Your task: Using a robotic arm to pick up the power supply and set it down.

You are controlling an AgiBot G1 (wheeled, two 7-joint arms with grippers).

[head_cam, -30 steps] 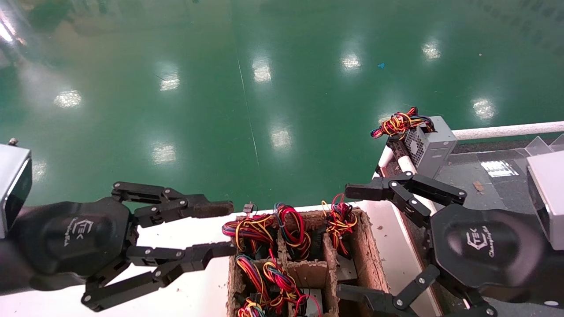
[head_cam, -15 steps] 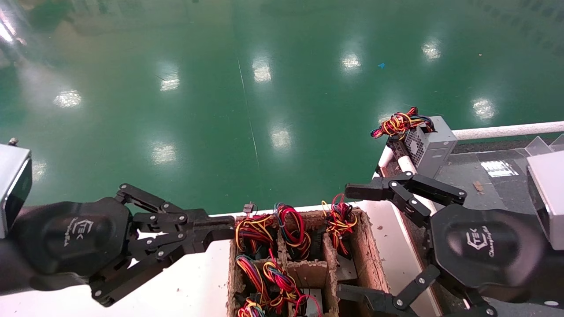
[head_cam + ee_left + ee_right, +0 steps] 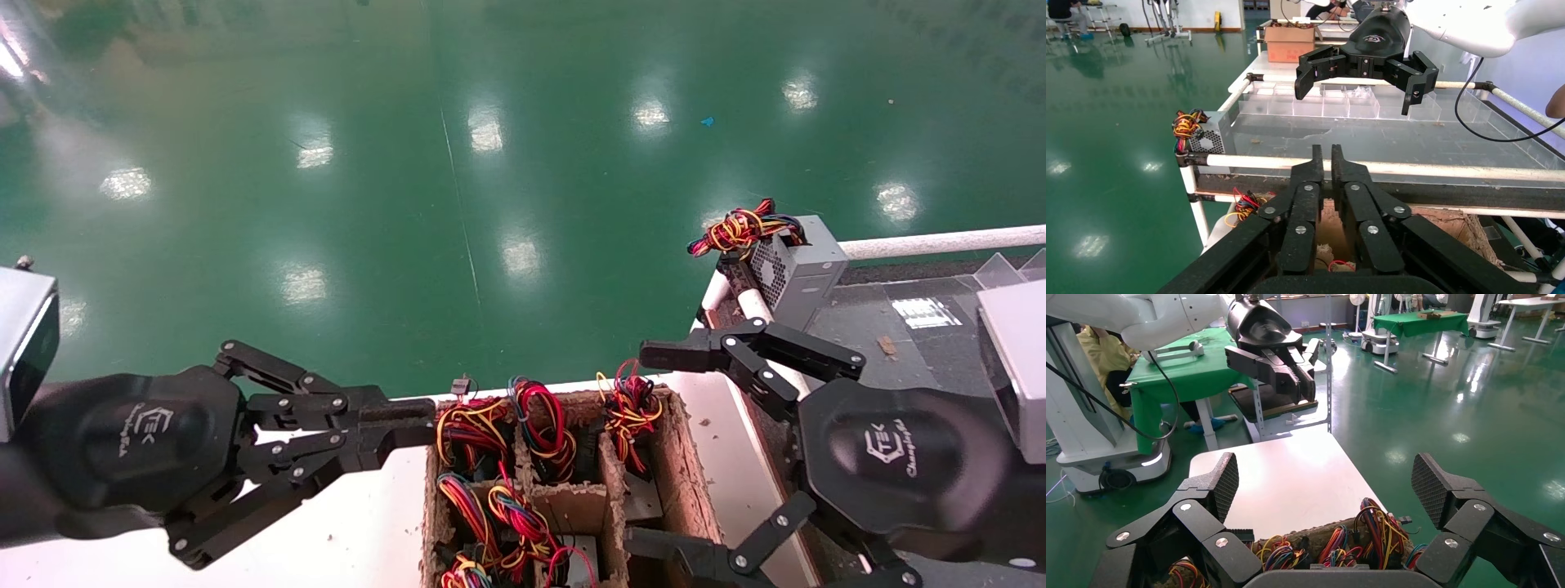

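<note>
Since a second ago the left claw (image 3: 409, 429) has gone from about half open to fingers pressed together, holding nothing; over the last half second nothing shifts. It hangs at the near-left rim of the cardboard divider box (image 3: 666, 457), tips well above the wire bundles (image 3: 490, 429) packed in it.

Right claw (image 3: 654, 449) stands wide, nothing between its pads, one finger above the far right corner of the box, the other low at its near right edge. From its wrist view we see the textured pads (image 3: 1226, 484) straddling the bundled wires below.

Power supply question: the only grey box we can make out fully is a vented unit (image 3: 797, 265) with a tangle of red, yellow and black wires, resting on the white rail of the conveyor bench (image 3: 923, 327), beyond the right claw and apart from it. The plain-sided unit we cannot pick out; the ones in the dividers show mostly wire.

Our judgement: this is the pre-grasp stage, nothing lifted yet. Next move likely calls for the right claw to descend into a divider cell, pads either side of a metal case rather than the loose wires, then close. Snagging a neighbour's wires looks the main risk.
</note>
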